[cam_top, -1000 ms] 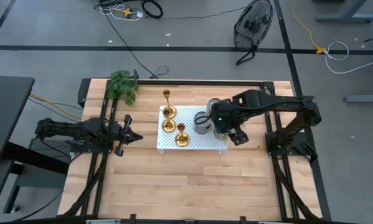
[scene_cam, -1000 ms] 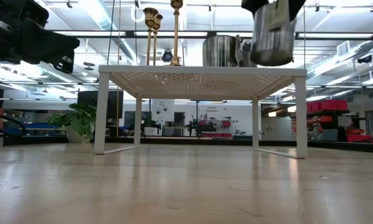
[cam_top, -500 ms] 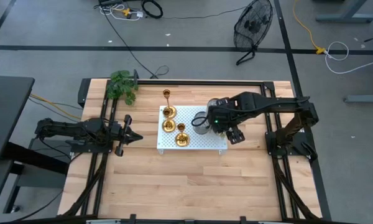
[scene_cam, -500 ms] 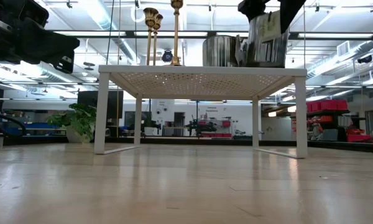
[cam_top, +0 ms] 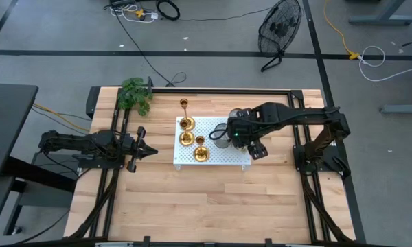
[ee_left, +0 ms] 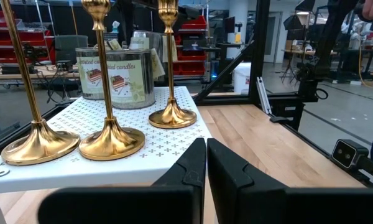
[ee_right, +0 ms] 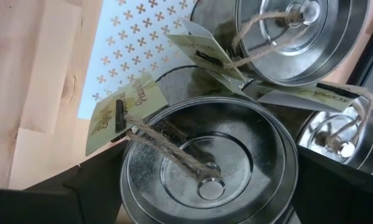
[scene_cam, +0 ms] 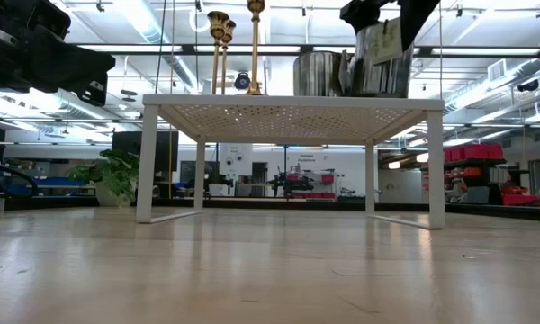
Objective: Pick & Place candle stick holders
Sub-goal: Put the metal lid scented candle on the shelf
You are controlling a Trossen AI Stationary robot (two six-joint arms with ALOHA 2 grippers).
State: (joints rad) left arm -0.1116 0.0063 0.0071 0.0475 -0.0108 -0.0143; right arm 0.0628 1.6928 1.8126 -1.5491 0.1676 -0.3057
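Overhead, three gold holders [cam_top: 186, 123] are seen on the left part of a white perforated rack [cam_top: 233, 159] on the tabletop [cam_top: 192, 206]. The right gripper [cam_top: 240, 132] is poised over the tins [cam_top: 222, 135] at the rack's right part. The left gripper [cam_top: 151, 150] is parked well to the left, pointed at the rack. A plant [cam_top: 135, 95] sits at the far left corner.

At table height, slim gold stems [scene_cam: 254, 45] are seen rising from the rack top [scene_cam: 292, 101], and a tin [scene_cam: 382, 61] is seen beneath the right gripper, at or just above that top.

From the left wrist, the left gripper [ee_left: 206, 163] is shown closed and empty, with the holders [ee_left: 110, 142] in a row ahead and a labelled tin [ee_left: 115, 77] behind them.

From the right wrist, a lidded tin [ee_right: 205, 168] with a twine tag is framed between wide-set fingers [ee_right: 50, 199]; whether it is clamped cannot be told. Two more tins [ee_right: 298, 37] lie beside it.

The step in hand appears to be the setting down of a tin, not a holder. Next, the tin would need releasing and a holder's stem approaching from the side, squarely, since the tall ones may tip.
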